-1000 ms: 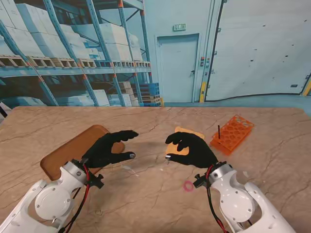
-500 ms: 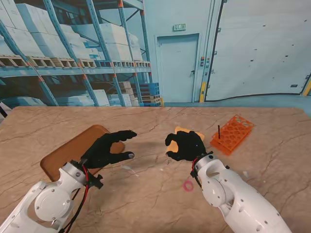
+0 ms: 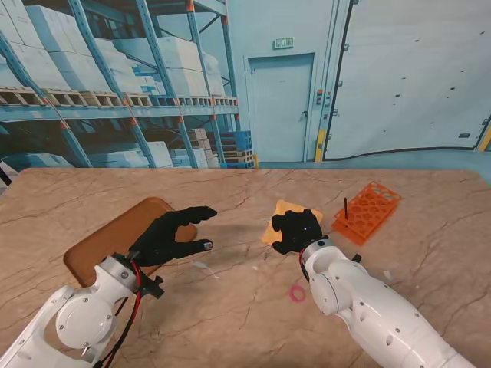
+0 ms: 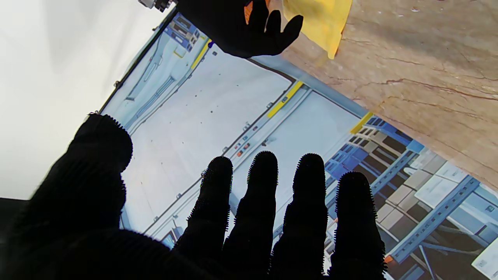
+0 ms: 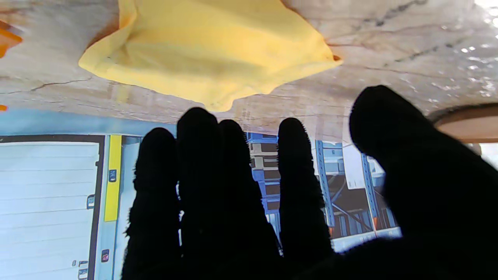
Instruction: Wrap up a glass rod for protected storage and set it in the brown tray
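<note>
While the right robot hand (image 3: 296, 231) reaches over the yellow cloth (image 3: 285, 209), its fingers hang loosely spread and grip nothing; the right wrist view shows the fingertips (image 5: 196, 120) just short of the cloth's near corner, with no contact that I can confirm. The cloth lies flat on the counter (image 3: 230, 307), presumably laid out as the wrapping sheet, so the reach reads as a move to take or straighten it. The left robot hand (image 3: 173, 234) hovers over the counter beside the brown tray (image 3: 100, 241), thumb and fingers parted in an open curve, holding nothing; it appears to be waiting for a two-handed wrap. The tray sits at the left, well apart from the cloth, as the final drop point.

A thin dark rod (image 3: 345, 208) stands upright in the orange rack (image 3: 367, 210), to the right of the cloth. I judge this to be the glass rod, though it is too small to confirm the material. The right robot hand covers much of the cloth in the stand view. A small pink ring (image 3: 297, 293) lies nearer to me, purpose unclear. Faint pale marks on the counter between the hands cannot be identified.
</note>
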{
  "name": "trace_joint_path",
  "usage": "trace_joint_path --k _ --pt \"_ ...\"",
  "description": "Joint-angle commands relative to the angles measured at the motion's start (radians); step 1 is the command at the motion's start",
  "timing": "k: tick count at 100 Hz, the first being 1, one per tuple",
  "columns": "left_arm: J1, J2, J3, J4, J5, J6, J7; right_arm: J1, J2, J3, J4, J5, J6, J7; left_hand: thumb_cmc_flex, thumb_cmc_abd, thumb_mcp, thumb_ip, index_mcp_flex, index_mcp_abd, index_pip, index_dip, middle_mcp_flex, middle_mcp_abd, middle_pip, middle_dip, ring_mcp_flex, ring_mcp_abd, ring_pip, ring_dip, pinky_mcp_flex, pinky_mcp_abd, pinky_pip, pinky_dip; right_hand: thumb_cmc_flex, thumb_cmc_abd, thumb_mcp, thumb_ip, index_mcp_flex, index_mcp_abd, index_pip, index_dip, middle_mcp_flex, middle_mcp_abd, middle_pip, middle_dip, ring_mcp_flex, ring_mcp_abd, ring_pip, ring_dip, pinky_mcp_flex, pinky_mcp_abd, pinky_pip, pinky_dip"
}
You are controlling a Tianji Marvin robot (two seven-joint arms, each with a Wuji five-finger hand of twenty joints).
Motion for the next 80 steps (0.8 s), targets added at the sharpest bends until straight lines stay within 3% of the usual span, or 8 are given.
trace_joint_path --k 1,57,80 --pt "0.005 -0.004 0.001 -0.006 -0.001 0.0 -0.001 0.007 -0.004 -0.01 0.008 -0.006 0.012 0.002 0.012 0.028 -0.022 0.03 0.006 -0.024 -0.024 0.01 0.002 0.008 -0.023 0.0 -0.008 -0.011 -0.001 -0.003 -0.001 0.006 -0.011 0.008 0.018 -0.051 0.004 0.024 -0.003 0.034 -0.015 0.0 0.006 0.037 0.035 0.016 0.026 0.005 0.046 0.012 0.011 0.018 0.054 -0.014" --pt "0.004 -0.006 0.003 -0.006 -0.005 0.006 0.003 0.145 -0.015 -0.191 0.154 0.013 0.092 0.013 0.012 0.036 -0.039 0.031 0.005 -0.029 -0.027 0.01 -0.018 0.011 -0.033 -0.006 -0.02 -0.013 -0.009 -0.008 -0.004 0.005 -0.013 0.007 0.004 -0.066 -0.017 0.021 0.01 0.07 -0.017 0.002 0.0 0.04 0.074 0.034 0.045 -0.018 0.087 0.003 0.04 0.013 0.097 -0.044" --pt "0.003 -0.007 0.006 -0.006 -0.006 0.016 0.009 0.209 -0.025 -0.293 0.229 0.053 0.102 0.032 0.012 0.041 -0.046 0.032 -0.009 -0.039 -0.023 0.014 -0.021 0.014 -0.034 -0.006 -0.019 -0.011 -0.008 -0.008 -0.005 0.007 -0.014 0.007 0.017 -0.079 0.051 0.041 0.088 0.034 0.017 0.005 0.063 0.022 0.079 0.031 0.09 -0.022 0.103 -0.001 0.07 0.013 0.118 -0.057"
